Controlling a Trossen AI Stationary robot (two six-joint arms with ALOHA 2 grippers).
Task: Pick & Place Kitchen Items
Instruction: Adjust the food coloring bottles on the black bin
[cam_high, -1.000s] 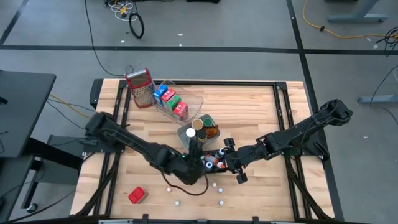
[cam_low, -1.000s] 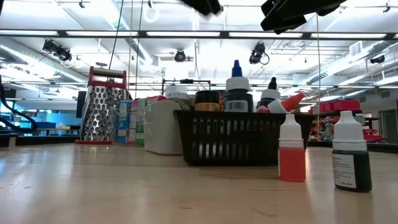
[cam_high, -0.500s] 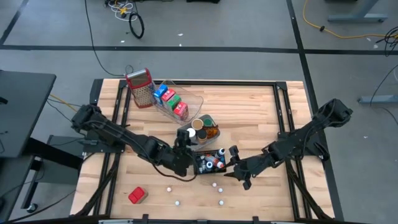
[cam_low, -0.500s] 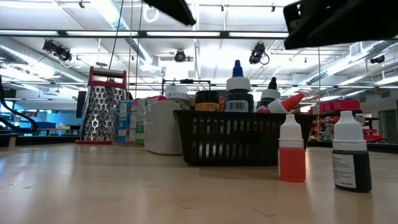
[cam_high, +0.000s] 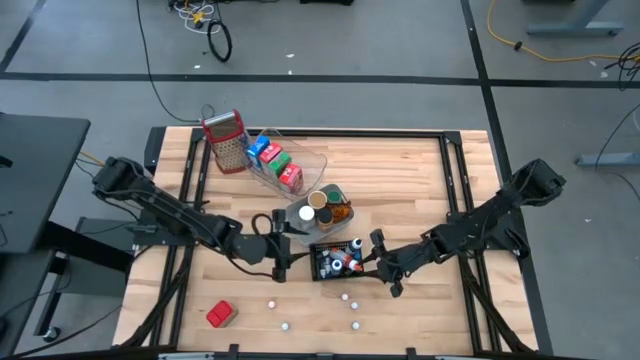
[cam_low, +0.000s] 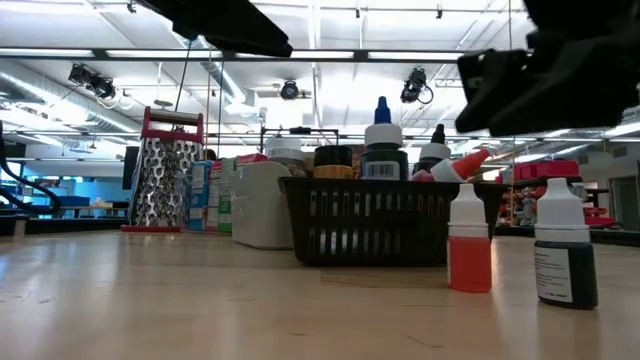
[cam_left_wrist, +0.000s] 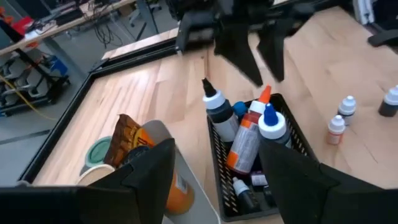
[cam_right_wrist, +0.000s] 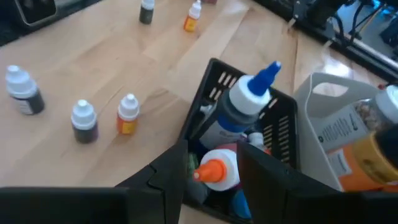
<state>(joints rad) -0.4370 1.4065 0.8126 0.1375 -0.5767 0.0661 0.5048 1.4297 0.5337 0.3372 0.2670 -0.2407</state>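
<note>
A black slotted basket stands on the table near its middle and holds several squeeze bottles with blue, orange and black tips. My left gripper is open, just left of the basket and above the table; its wrist view looks down at the basket past the spread fingers. My right gripper is open at the basket's right side, and its wrist view shows the basket wall close ahead of it. Several small dropper bottles stand upright on the table nearer the near edge.
A grey tray with jars and a can sits just beyond the basket. A clear tray of red, blue and green cartons and a metal grater stand toward the far left. A red carton lies near the near-left corner.
My left gripper has drawn back from over the basket toward the table's left and now hangs beside it. My right gripper has come down lower beside the basket's right side. The basket and the bottles have stayed where they were.
</note>
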